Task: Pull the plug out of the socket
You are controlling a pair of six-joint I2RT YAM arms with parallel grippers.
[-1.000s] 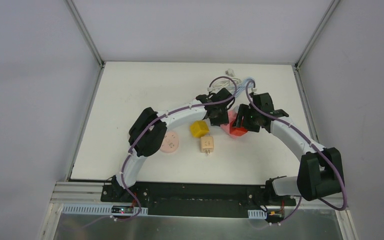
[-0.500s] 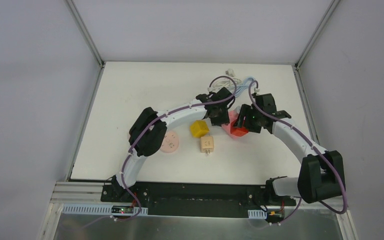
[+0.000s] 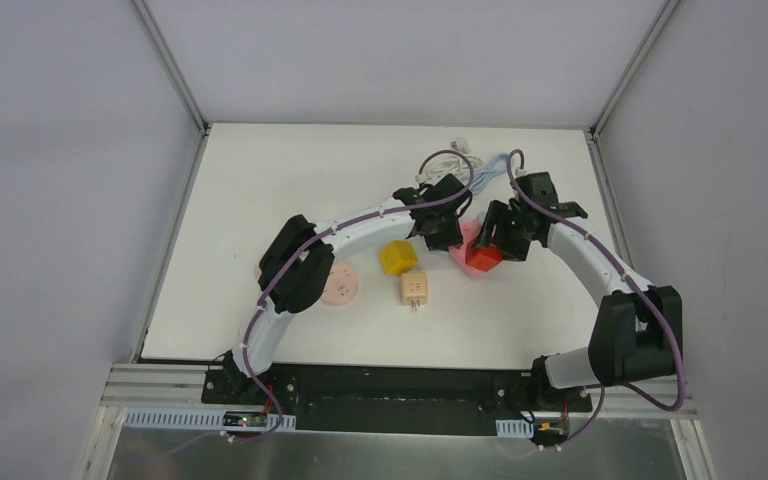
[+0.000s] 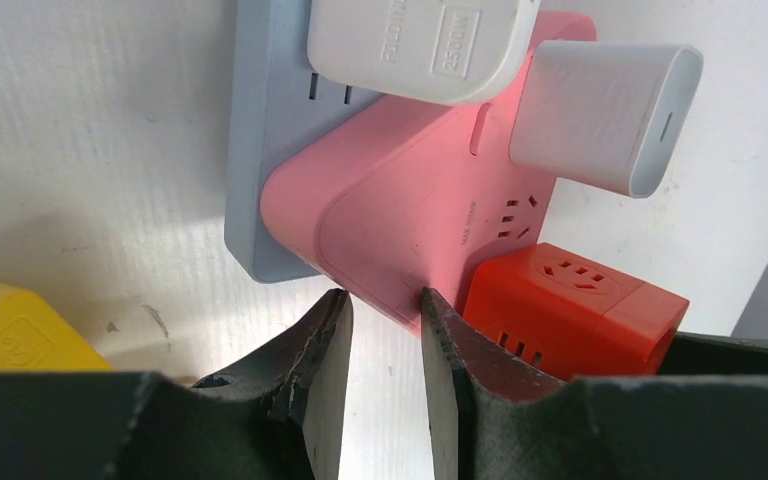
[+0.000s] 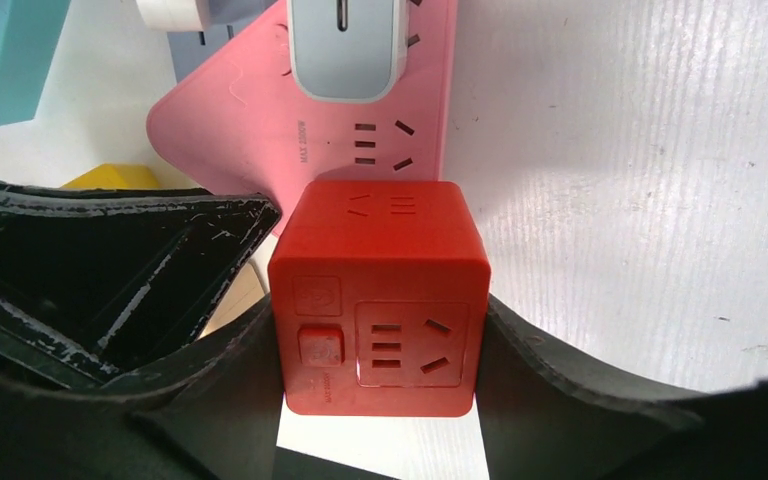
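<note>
A red cube plug [image 3: 482, 257] sits at the near end of the pink socket strip [image 3: 463, 238]. My right gripper [image 3: 497, 238] is shut on the red cube [image 5: 380, 300], with a finger on each side face [image 5: 380, 335]. The cube stands against the strip [image 5: 260, 130]; I cannot tell whether its pins are still in. My left gripper [image 3: 443, 233] pinches the rounded near corner of the pink strip [image 4: 410, 200], its jaws narrow [image 4: 385, 305]. The red cube [image 4: 570, 300] lies just to the right of it.
A white charger [image 4: 600, 115] is plugged into the pink strip. A white plug [image 4: 410, 40] sits on a blue strip [image 4: 260, 150] beneath it. A yellow cube [image 3: 397, 257], a beige cube [image 3: 415, 290] and a pink disc [image 3: 340, 287] lie nearby. Cables [image 3: 465, 155] lie behind.
My right gripper has stayed almost in place with the red cube, and its wrist has turned. The left gripper has stayed on the pink strip.
</note>
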